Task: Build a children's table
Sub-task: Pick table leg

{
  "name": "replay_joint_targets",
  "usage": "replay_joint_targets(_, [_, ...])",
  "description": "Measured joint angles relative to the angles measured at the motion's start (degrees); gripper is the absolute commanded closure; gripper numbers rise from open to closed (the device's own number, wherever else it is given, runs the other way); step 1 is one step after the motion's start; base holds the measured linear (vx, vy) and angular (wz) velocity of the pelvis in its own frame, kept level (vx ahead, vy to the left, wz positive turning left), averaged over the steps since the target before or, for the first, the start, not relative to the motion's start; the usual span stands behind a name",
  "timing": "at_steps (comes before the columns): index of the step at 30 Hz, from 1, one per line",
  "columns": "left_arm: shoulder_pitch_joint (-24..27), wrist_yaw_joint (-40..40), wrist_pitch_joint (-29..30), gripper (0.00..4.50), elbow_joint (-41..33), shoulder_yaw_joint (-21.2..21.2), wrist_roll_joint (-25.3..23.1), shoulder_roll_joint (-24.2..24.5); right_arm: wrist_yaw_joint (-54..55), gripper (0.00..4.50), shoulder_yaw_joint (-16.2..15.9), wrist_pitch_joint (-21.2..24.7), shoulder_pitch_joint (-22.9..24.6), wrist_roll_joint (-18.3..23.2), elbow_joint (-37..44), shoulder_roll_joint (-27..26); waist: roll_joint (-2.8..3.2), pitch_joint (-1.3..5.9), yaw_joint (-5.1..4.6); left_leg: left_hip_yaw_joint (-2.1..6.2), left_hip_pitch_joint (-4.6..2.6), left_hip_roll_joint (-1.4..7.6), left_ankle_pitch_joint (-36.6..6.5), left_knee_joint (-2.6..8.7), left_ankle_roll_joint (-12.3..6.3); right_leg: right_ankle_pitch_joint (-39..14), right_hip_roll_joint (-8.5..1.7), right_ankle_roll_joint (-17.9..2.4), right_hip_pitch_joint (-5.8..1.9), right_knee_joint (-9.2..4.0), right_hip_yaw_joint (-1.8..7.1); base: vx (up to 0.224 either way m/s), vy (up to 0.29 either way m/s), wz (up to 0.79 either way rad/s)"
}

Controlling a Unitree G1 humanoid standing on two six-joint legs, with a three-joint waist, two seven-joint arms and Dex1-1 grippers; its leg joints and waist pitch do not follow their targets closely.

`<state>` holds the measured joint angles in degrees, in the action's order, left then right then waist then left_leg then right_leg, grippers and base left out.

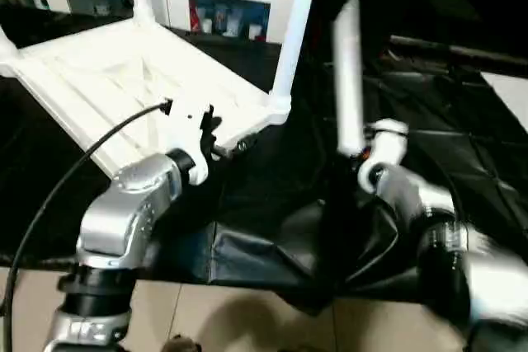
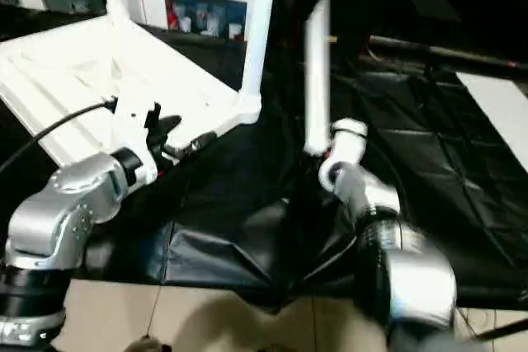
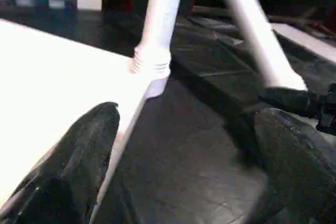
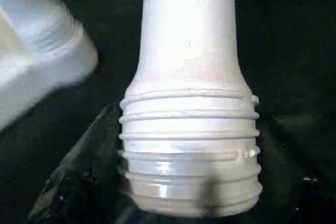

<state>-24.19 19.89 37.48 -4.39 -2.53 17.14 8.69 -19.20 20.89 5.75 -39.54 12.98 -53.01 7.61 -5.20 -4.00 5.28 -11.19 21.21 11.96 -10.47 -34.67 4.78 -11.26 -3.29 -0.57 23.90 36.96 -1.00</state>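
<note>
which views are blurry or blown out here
Left eye view: right forearm smeared by motion blur. Left wrist view: table top blown out to flat white, gripper fingers soft. Right wrist view: leg threads fairly sharp, corner socket beside it blurred.

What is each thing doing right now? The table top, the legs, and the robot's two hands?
White plastic square table top: upside down, ribs up.
White tube leg at the near corner: standing in its socket.
Loose white tube leg: held upright, threaded end down.
Left gripper: fingers open, empty.
Right gripper: shut on the loose leg.
</note>
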Motion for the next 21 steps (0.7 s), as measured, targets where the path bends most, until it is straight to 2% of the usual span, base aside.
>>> replay_joint_targets(1, [-0.31, -1.03, -1.39, 0.0, 0.89, -0.68, 0.29, -1.71, -0.04, 1.76, -0.18, -1.55, 3.1, -0.02, 4.74, -1.52, 0.06, 0.01, 0.02, -0.01, 0.0, 0.0, 0.04, 0.01, -0.08, -0.01, -0.01, 0.02, 0.01, -0.02, 0.01, 0.0, 0.0, 0.0])
replay_joint_targets(4, [-3.21, -1.47, -1.43, 0.0, 3.68, -1.06, 1.2, -2.22, -0.87, 1.76, -2.25, -6.8, 11.1, -0.07, 15.24, -5.01, 0.28, -0.05, -0.25, 0.06, 0.0, -0.01, 0.04, 0.02, -0.08, 0.01, 0.0, 0.06, 0.06, -0.02, 0.04, 0.0, 0.0, 0.0])
replay_joint_targets(7, [-7.93, -1.01, -0.49, 0.0, 6.57, -2.33, 1.84, -1.52, -1.62, 1.76, -3.68, -12.11, 15.55, 0.24, 21.69, -6.91, 0.47, -0.08, -0.51, 0.15, -0.08, -0.02, 0.04, 0.09, -0.07, 0.13, 0.0, 0.15, 0.06, -0.02, 0.07, 0.0, 0.0, 0.0])
replay_joint_targets(10, [-11.74, 3.02, -0.43, 0.0, 7.33, -4.01, 5.85, -1.03, -5.15, 1.76, -8.45, -19.11, 20.46, -0.19, 28.84, -7.56, 0.6, -0.03, -0.7, 0.22, -0.15, -0.02, 0.04, 0.15, -0.06, 0.14, 0.0, 0.18, 0.06, -0.03, 0.07, 0.0, 0.0, 0.0])
replay_joint_targets(12, [-13.72, 4.3, -0.1, 0.0, 7.04, -4.94, 8.08, -1.64, -7.1, 1.76, -11.42, -20.0, 21.48, -0.4, 32.05, -8.38, 0.7, -0.02, -0.95, 0.24, -0.13, -0.03, 0.04, 0.15, -0.06, 0.15, 0.0, 0.18, 0.06, -0.03, 0.07, 0.0, 0.0, 0.0])
replay_joint_targets(16, [-17.44, 5.79, 2.35, 0.0, 7.93, -5.62, 12.1, -3.6, -10.42, 1.76, -16.17, -19.37, 22.17, -1.45, 38.42, -9.06, 0.75, -0.05, -0.83, 0.29, -0.04, -0.04, 0.04, 0.14, -0.06, 0.15, 0.0, 0.18, 0.06, -0.08, 0.06, 0.0, 0.0, 0.0])
replay_joint_targets(21, [-19.6, 9.28, 5.41, 0.0, 7.96, -6.69, 18.15, -5.5, -14.68, 1.76, -19.09, -14.92, 22.26, -0.13, 40.74, -7.91, 0.85, 0.01, -0.45, 0.3, -0.02, -0.07, 0.04, 0.15, -0.07, 0.16, 0.0, 0.18, -0.06, -0.36, 0.06, 0.0, 0.0, 0.0])
